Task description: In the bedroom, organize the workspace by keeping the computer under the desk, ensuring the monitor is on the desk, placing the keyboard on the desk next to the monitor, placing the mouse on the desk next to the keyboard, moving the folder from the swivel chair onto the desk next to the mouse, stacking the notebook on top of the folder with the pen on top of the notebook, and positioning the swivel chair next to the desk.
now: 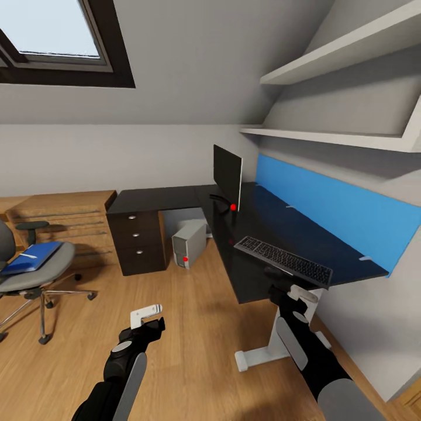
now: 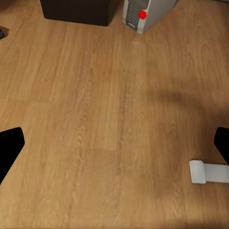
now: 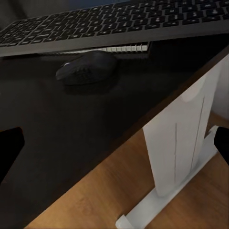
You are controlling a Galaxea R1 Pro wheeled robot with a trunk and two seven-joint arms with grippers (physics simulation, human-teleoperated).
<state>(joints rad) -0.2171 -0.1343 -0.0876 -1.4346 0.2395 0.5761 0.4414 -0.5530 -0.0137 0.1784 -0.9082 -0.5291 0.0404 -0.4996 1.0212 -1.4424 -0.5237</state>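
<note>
Attic bedroom, wood floor point(image 1: 193, 327), sloped ceiling with skylight.

Head view: black desk point(image 1: 263, 234) along the blue wall panel. On it stood the monitor point(image 1: 227, 175) and, nearer me, the keyboard point(image 1: 283, 260), long axis running along the desk. Computer point(image 1: 189, 243) stood on the floor under the desk. Blue folder point(image 1: 32, 257) lay on the swivel chair point(image 1: 35, 275), well apart to my left. My left gripper point(image 1: 153, 316) hung over bare floor; my right gripper point(image 1: 286, 289) was at the desk's near edge.

Left wrist view: floorboards, computer point(image 2: 145, 14) ahead, a white desk foot point(image 2: 207, 171); my jaws stood spread.

Right wrist view: mouse point(image 3: 88, 67) on the desktop, just beside the keyboard point(image 3: 114, 24), straight ahead of my spread right jaws. White desk leg point(image 3: 183, 138) below the edge. I judged my right arm much the nearer to the mouse, my left to the folder.
</note>
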